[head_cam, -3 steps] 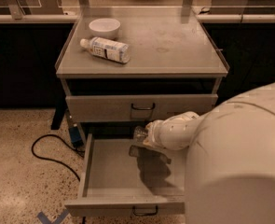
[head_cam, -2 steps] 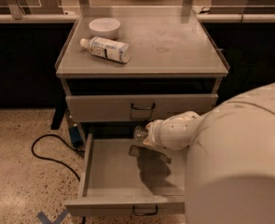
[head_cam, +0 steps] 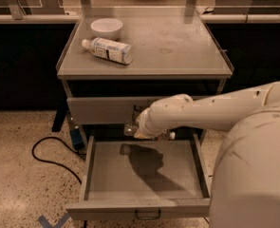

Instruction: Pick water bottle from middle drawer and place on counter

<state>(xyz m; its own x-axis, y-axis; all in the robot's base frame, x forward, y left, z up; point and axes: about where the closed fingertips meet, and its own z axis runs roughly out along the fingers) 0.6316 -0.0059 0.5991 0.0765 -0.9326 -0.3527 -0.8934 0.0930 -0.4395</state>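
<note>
The middle drawer point(head_cam: 97, 175) is pulled out, a shallow grey tray with a dark loop handle point(head_cam: 147, 216) on its front panel. My gripper point(head_cam: 138, 128) is at the end of the white arm, above the drawer's back edge. It is shut on the water bottle point(head_cam: 129, 128), which lies crosswise in it, with the clear body sticking out left and the white cap point(head_cam: 172, 136) to the right. The bottle hangs above the drawer floor and casts a shadow there. The counter point(head_cam: 177, 46) is the grey-beige cabinet top above.
A white bowl point(head_cam: 106, 27) and a larger opaque bottle point(head_cam: 107, 50) lying on its side occupy the counter's back left. The closed upper drawer front point(head_cam: 101, 109) is just behind the gripper. A black cable point(head_cam: 49, 151) lies on the floor at left. My white body point(head_cam: 253, 175) fills the right.
My arm has moved left and up, and the water bottle has come up with the gripper.
</note>
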